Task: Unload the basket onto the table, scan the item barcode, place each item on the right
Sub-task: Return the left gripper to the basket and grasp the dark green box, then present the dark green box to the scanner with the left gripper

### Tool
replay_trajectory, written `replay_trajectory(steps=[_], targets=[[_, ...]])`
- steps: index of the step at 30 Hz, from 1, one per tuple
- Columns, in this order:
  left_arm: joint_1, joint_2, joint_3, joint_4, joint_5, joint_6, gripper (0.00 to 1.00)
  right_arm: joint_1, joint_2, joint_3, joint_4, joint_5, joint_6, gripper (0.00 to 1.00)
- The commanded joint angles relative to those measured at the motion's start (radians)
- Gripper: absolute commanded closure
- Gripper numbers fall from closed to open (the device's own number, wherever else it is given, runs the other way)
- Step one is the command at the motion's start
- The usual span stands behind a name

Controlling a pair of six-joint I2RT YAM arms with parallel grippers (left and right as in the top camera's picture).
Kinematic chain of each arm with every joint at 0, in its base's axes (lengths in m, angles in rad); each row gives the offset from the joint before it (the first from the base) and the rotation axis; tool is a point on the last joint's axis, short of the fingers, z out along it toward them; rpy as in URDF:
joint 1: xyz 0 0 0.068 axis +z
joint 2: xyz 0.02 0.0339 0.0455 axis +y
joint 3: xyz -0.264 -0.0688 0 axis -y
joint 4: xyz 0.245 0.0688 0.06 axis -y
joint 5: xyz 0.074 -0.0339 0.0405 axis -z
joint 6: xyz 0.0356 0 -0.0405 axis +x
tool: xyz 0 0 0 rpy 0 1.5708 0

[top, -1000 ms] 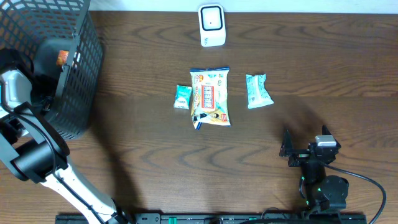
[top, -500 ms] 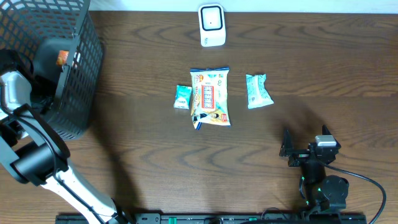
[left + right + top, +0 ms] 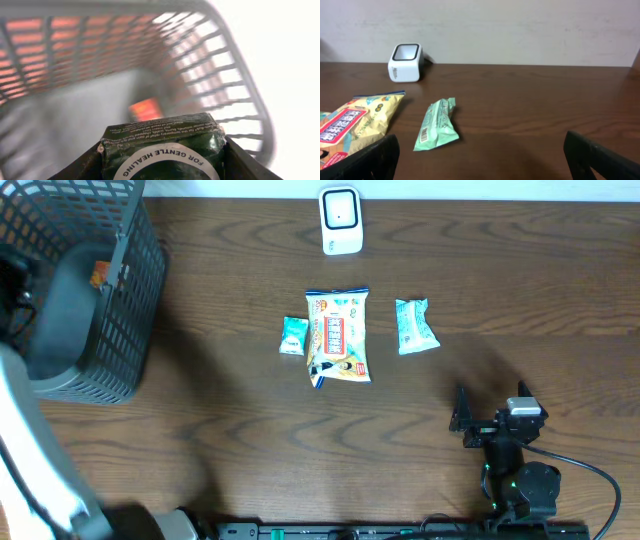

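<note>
Both fingers of my left gripper clamped a green pack lettered "FOR GENTLE HEALING". My right gripper gaped wide.

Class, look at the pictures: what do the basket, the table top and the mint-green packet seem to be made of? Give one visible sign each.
Basket: probably moulded plastic, matt dark grey; an even grid of thick bars.
Table top: wood or wood-look laminate, dark brown with a slight sheen; grain lines show.
Mint-green packet: likely thin plastic film; crimped ends and a printed barcode.
</note>
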Motion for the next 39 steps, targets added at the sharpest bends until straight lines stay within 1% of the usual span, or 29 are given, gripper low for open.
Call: replay_trajectory(steps=[1,3,6,9,12,13,15,17,21,23,26,34,39], targets=[[-0.022,-0.154,0.008,0.031,0.198,-0.124,0.66,-0.001,-0.006,-0.002,-0.006,0.001,-0.008,0.01],[-0.064,-0.216,0.008,0.052,0.294,-0.16,0.66,-0.001,-0.006,-0.002,-0.006,0.001,-0.008,0.01],[-0.182,-0.272,0.008,0.066,0.341,-0.171,0.66,-0.001,-0.006,-0.002,-0.006,0.001,-0.008,0.01],[-0.352,-0.288,0.008,0.065,0.333,-0.129,0.66,-0.001,-0.006,-0.002,-0.006,0.001,-0.008,0.01],[-0.536,-0.263,0.008,0.065,0.33,-0.037,0.66,-0.001,-0.006,-0.002,-0.006,0.001,-0.008,0.01],[-0.579,-0.253,0.008,0.065,0.325,-0.014,0.67,-0.001,-0.006,-0.002,-0.006,0.001,-0.008,0.01],[-0.693,-0.216,0.008,0.063,0.305,0.073,0.66,-0.001,-0.006,-0.002,-0.006,0.001,-0.008,0.01],[-0.792,-0.171,0.008,0.05,0.253,0.143,0.66,-0.001,-0.006,-0.002,-0.006,0.001,-0.008,0.01],[-0.943,-0.066,0.008,0.019,0.127,0.209,0.66,-0.001,-0.006,-0.002,-0.006,0.001,-0.008,0.01],[-1.003,0.002,0.008,0.003,0.068,0.209,0.66,-0.001,-0.006,-0.002,-0.006,0.001,-0.008,0.01],[-1.057,0.094,0.008,-0.007,0.03,0.23,0.66,-0.001,-0.006,-0.002,-0.006,0.001,-0.008,0.01],[-1.159,0.33,0.008,-0.01,0.03,0.233,0.66,-0.001,-0.006,-0.002,-0.006,0.001,-0.008,0.01],[-1.216,0.452,0.008,0.038,0.029,0.234,0.65,-0.001,-0.006,-0.002,-0.006,0.001,-0.008,0.01]])
